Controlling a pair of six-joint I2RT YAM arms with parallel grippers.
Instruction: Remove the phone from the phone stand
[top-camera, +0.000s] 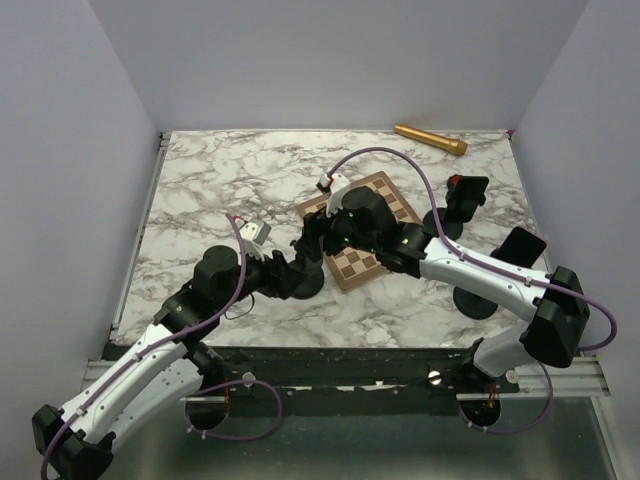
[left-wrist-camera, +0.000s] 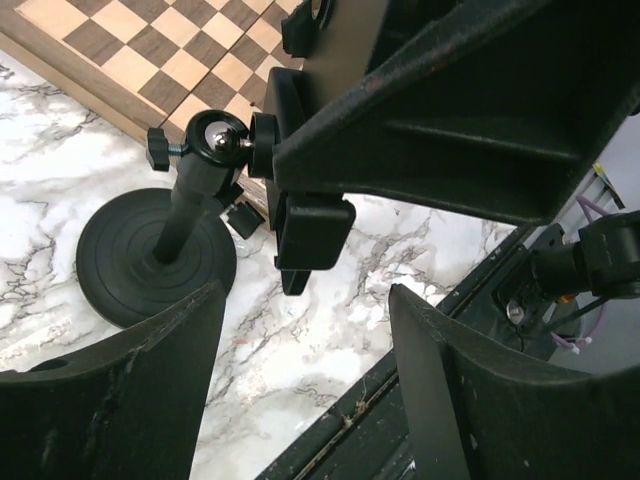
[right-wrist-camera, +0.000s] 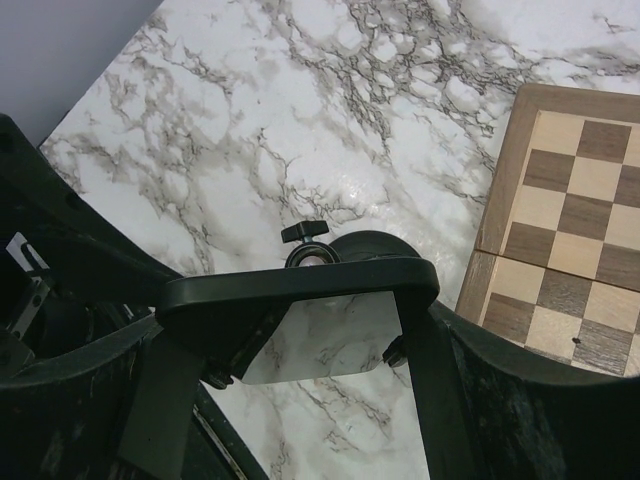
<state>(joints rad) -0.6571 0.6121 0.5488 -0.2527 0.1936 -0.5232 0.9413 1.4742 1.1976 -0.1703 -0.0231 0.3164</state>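
The phone is near the middle of the table, just at the 9 o'clock edge of the chessboard, and it sits in the clamp of the stand. The right gripper is closed on the phone, with one finger on each side edge. The left gripper reaches in from 8 o'clock, wide apart and holding nothing, and the stand's round base lies at 10 o'clock of its gap.
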